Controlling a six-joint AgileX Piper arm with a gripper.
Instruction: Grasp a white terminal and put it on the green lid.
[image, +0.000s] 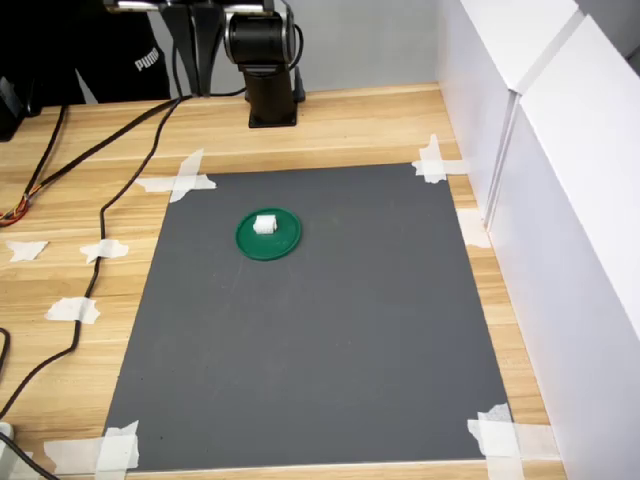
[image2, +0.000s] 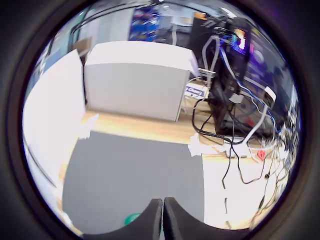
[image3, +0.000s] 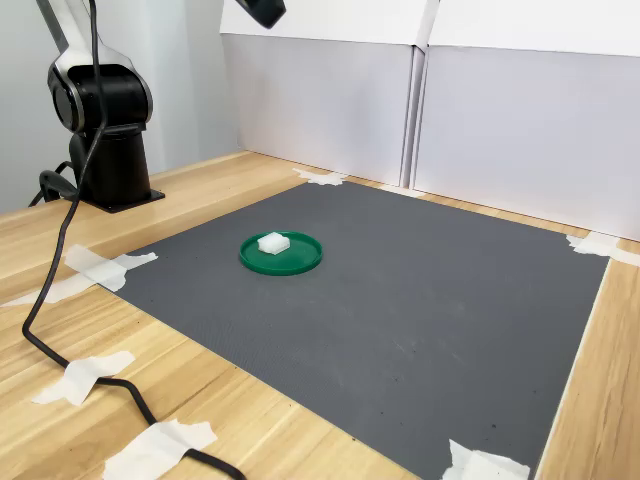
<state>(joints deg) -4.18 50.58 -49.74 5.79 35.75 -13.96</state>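
The green lid (image: 269, 236) (image3: 281, 253) lies on the dark grey mat (image: 330, 330) (image3: 400, 300), toward the arm's base. The white terminal (image: 265, 224) (image3: 272, 242) rests on the lid, slightly off its centre. In the wrist view my gripper (image2: 163, 201) is shut, its two fingers pressed together with nothing between them. It hangs high above the mat, and a sliver of the green lid (image2: 132, 218) shows beside the fingers. Only a dark part of the raised arm (image3: 262, 10) shows at the second exterior view's top edge.
The black arm base (image: 270, 70) (image3: 105, 150) stands on the wooden table behind the mat. White tape strips (image: 180, 180) hold the mat's corners. Black cables (image: 120, 190) run along the first exterior view's left. White walls (image: 560, 200) (image3: 450, 110) border the table. A person in black (image: 90, 50) stands behind.
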